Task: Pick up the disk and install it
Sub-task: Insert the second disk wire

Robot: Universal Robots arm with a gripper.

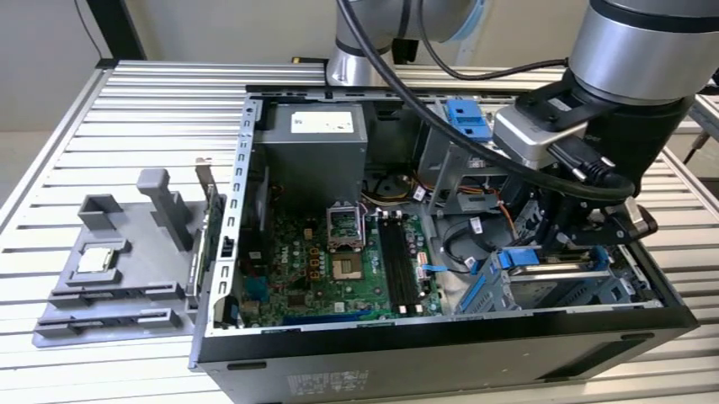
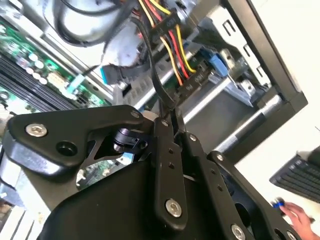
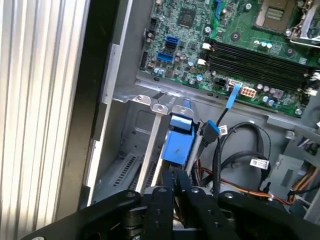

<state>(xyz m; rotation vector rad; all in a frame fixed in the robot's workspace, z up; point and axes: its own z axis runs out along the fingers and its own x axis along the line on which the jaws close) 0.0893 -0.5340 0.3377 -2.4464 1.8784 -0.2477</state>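
The gripper [image 1: 592, 238] is lowered into the open computer case [image 1: 450, 337], at the drive bay on the exterior view's right. The disk [image 1: 547, 268], framed by its blue rail bracket, is seated in that bay directly beneath the fingertips. In the first wrist view the jaws [image 3: 177, 182] are seen drawn together just behind the bracket's blue tab [image 3: 178, 145]; whether it is pinched cannot be told.

end effector [image 1: 584, 240] inside computer case [image 1: 450, 353] | above disk [image 1: 551, 268] in drive bay
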